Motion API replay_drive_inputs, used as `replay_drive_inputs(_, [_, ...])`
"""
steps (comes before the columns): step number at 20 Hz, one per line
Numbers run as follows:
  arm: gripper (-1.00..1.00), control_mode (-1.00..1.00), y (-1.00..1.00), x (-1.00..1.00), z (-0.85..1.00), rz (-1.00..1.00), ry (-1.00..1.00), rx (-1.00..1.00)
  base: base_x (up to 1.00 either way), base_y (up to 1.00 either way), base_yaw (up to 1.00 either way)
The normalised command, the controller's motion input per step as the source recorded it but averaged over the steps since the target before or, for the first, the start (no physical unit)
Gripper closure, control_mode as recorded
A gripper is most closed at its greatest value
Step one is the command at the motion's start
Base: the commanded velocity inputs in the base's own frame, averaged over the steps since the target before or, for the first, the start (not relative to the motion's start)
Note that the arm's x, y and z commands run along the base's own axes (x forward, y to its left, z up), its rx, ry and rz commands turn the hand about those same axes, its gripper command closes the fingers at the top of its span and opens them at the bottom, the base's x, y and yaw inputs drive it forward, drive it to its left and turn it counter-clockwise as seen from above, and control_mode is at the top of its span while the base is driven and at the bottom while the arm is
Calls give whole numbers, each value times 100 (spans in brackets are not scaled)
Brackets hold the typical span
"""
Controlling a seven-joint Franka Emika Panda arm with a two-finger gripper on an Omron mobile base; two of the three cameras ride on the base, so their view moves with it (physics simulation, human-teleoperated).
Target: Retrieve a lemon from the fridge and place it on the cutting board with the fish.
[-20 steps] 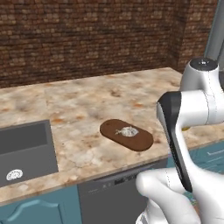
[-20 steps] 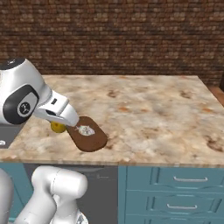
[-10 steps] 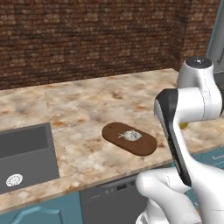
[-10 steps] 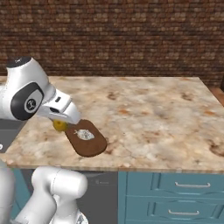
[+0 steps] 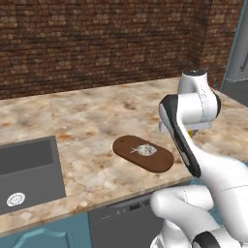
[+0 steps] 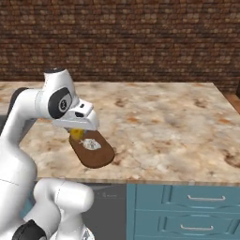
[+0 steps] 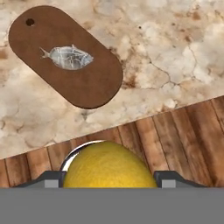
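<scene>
worktop point(image 5: 92, 121): mottled beige stone, brick wall point(image 5: 97, 43) behind | cutting board point(image 7: 65, 61): dark wood, rounded oblong, near front edge | fish point(image 7: 69, 57): silvery, on board | hand point(image 7: 107, 179): clamped on smooth yellow lemon point(image 7: 107, 168), off board over worktop edge, wood floor point(image 7: 183, 131) below

The light is even and moderately bright, rendered, with no clear source. The brick wall point(image 5: 97, 43) reads dim; the counter point(image 6: 159, 122) is paler and free of glare. A soft shadow rims the board point(image 7: 65, 57) at 5 o'clock in the hand view. The lemon point(image 7: 107, 168) at 6 o'clock has a white and black object showing behind its 10 o'clock edge. All views look slightly soft and pixelated, without edge distortion.
</scene>
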Motion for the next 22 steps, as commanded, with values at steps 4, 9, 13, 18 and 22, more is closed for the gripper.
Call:
replay_drive_inputs(4, [100,-100,0,95,-51,4,2,0,0,0,0])
replay_drive_inputs(9, [100,-100,19,87,-41,0,0,0,0,0,0])
replay_drive_inputs(13, [100,-100,3,22,-46,0,0,0,0,0,0])
replay_drive_inputs(18, [100,-100,0,0,-65,0,4,0,0,0,0])
replay_drive_inputs(22, [100,-100,0,3,-54,0,0,0,0,0,0])
